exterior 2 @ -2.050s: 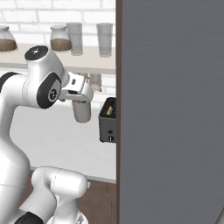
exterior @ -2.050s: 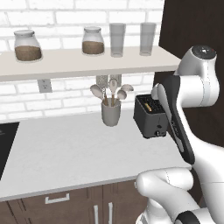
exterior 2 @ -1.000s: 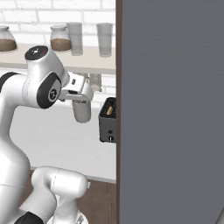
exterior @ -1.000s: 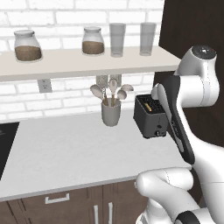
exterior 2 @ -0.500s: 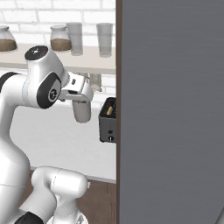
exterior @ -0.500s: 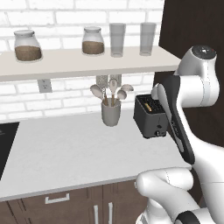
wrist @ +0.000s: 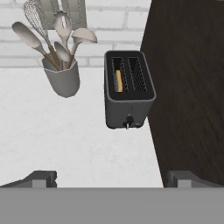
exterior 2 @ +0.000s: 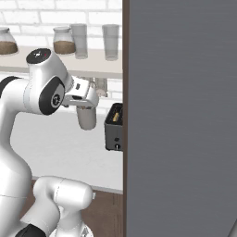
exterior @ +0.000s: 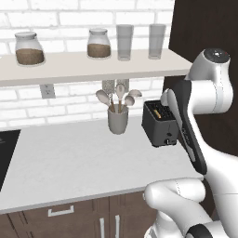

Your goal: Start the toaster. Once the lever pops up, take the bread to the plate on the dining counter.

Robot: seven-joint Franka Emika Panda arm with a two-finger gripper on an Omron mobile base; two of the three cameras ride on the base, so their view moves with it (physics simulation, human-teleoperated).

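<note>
- Left base view: the toaster [exterior: 159, 123] stands on the white counter [exterior: 69, 160] at about 3 o'clock from the picture's centre, close to the dark tall panel [exterior: 204, 42] at the right. A golden edge of the bread [exterior: 159, 112] shows in one top slot. The grey utensil crock [exterior: 118, 120] with pale spoons stands just beside the toaster, at its 9 o'clock. Above, a shelf [exterior: 93, 65] carries two jars [exterior: 29, 48] and two glasses [exterior: 124, 42]. The white arm [exterior: 211, 88] bends over at 3 o'clock, its dark-sided link crossing in front of the toaster's right edge. At 9 o'clock a black cooktop corner [exterior: 7, 153] lies at the counter's end.
- Right base view: a wide grey panel [exterior 2: 180, 115] covers the right half. The toaster [exterior 2: 114, 127] peeks out at its left edge, near the centre, with the bread [exterior 2: 115, 115] as a yellow sliver in the slot. The arm's hand [exterior 2: 81, 95] reaches toward 3 o'clock, in front of the crock [exterior 2: 87, 118], apart from the toaster. Whether the fingers are spread cannot be told here.
- Hand view: the toaster [wrist: 128, 89] sits just above the centre, its narrow end face with lever and knob [wrist: 129, 121] turned toward 6 o'clock. The bread [wrist: 118, 80] stands in the left slot; the right slot is dark. The crock [wrist: 62, 76] with whisk and spoons is at 10 o'clock. The two fingers [wrist: 40, 178] rise at 7 and 5 o'clock, spread wide apart with nothing between them, the gripper [wrist: 111, 179] well apart from the toaster.
</note>
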